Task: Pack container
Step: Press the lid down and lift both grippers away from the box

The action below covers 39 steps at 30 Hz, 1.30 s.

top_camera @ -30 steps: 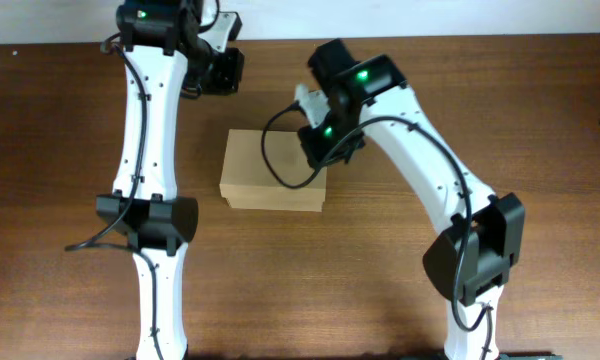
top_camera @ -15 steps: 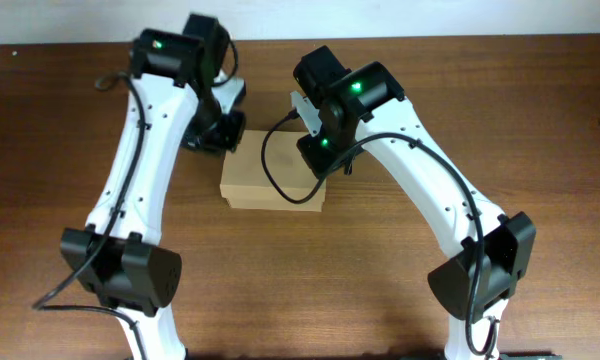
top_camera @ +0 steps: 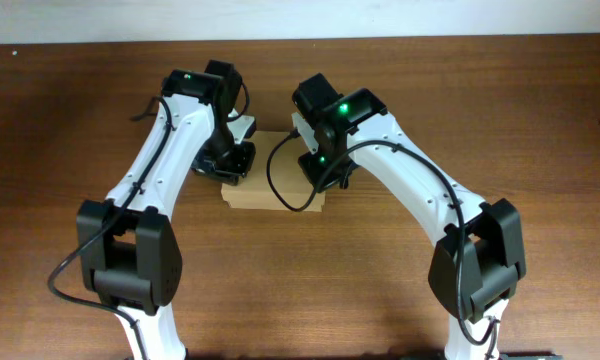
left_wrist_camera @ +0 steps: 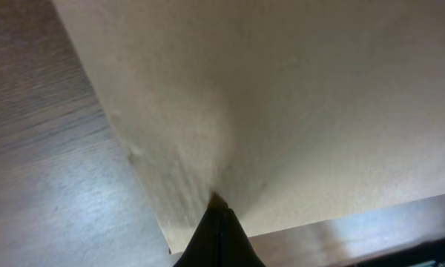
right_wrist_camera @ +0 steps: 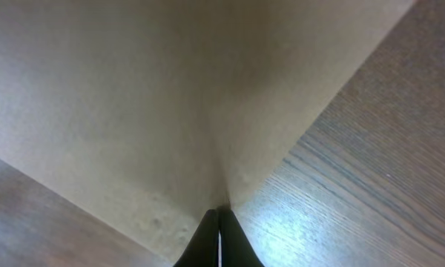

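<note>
Container lies flat under both pairs of fingers, its lid down and shut, so whatever it holds cannot be seen. It is a plain tan cardboard box, smooth and unprinted, with no tape or label on the faces that show; its top looks slightly dimpled where the left tips meet it. Left gripper has its fingers pressed together with only a thin seam between them, clamped on nothing, and their tips touch the lid just inside a corner, with the box edge running off to the left of the fingers. Right gripper is likewise closed tight and empty, its tips touching the cardboard right at another corner, so the lid spreads ahead and to the left of them. Seen from overhead, the two grippers come down on opposite ends of the box. Around it, beyond the fingers on every side, is the dark wood table.
</note>
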Available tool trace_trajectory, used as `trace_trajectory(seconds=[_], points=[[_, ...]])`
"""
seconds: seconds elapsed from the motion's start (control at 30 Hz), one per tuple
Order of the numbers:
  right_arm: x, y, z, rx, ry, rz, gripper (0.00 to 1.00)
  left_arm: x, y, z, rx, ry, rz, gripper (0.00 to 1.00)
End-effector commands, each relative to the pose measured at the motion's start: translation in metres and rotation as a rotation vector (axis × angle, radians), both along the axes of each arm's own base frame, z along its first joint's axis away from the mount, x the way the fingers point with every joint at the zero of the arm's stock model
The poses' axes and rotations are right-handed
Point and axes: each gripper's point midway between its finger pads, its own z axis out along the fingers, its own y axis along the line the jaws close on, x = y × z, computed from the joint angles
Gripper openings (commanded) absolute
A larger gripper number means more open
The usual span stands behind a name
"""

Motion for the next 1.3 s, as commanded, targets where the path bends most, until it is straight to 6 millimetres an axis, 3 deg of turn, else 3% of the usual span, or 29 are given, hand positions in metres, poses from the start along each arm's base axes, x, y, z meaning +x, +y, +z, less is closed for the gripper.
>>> trace_trajectory(seconds=[0.0, 0.13, 0.23, 0.4, 0.5, 0.63, 0.77, 0.93, 1.0, 1.07, 1.1, 1.13, 1.17, 1.2, 1.27], points=[[-0.003, 0.000, -0.006, 0.015, 0.004, -0.001, 0.04, -0.010, -0.001, -0.017, -0.011, 0.035, -0.015, 0.01], [0.001, -0.001, -0.008, 0.021, -0.008, -0.007, 0.04, -0.011, -0.001, -0.023, -0.009, 0.036, -0.016, 0.02], [0.010, -0.003, 0.010, 0.043, -0.045, -0.022, 0.04, -0.008, 0.003, -0.014, 0.009, 0.015, -0.017, 0.02], [0.031, -0.021, 0.081, 0.069, -0.183, -0.055, 0.04, 0.007, 0.009, 0.048, 0.034, -0.113, -0.016, 0.02], [0.047, -0.054, 0.138, 0.002, -0.340, -0.125, 0.04, 0.027, 0.022, 0.112, 0.091, -0.306, 0.011, 0.02], [0.054, -0.088, 0.187, -0.031, -0.455, -0.203, 0.04, 0.046, 0.052, 0.184, 0.185, -0.543, 0.098, 0.02], [0.062, -0.122, 0.208, -0.025, -0.500, -0.292, 0.04, 0.057, 0.089, 0.227, 0.257, -0.680, 0.191, 0.04], [0.074, -0.175, 0.202, -0.031, -0.478, -0.443, 0.05, 0.067, 0.131, 0.235, 0.307, -0.718, 0.245, 0.13], [0.077, -0.192, 0.199, -0.026, -0.466, -0.485, 0.11, 0.068, 0.146, 0.236, 0.319, -0.723, 0.281, 0.23], [0.078, -0.207, 0.198, -0.018, -0.456, -0.520, 0.25, 0.068, 0.157, 0.237, 0.328, -0.724, 0.309, 0.46], [0.079, -0.215, 0.197, -0.021, -0.453, -0.539, 0.34, 0.067, 0.163, 0.237, 0.333, -0.723, 0.321, 0.75], [0.079, -0.222, 0.197, -0.025, -0.451, -0.554, 0.52, 0.067, 0.167, 0.237, 0.337, -0.721, 0.331, 1.00], [0.078, -0.228, 0.196, -0.030, -0.445, -0.567, 0.81, 0.066, 0.171, 0.237, 0.340, -0.719, 0.338, 1.00], [0.076, -0.233, 0.195, -0.035, -0.439, -0.579, 0.99, 0.065, 0.173, 0.236, 0.342, -0.715, 0.344, 1.00], [0.073, -0.241, 0.193, -0.043, -0.428, -0.596, 0.99, 0.061, 0.178, 0.234, 0.349, -0.697, 0.352, 0.99]])
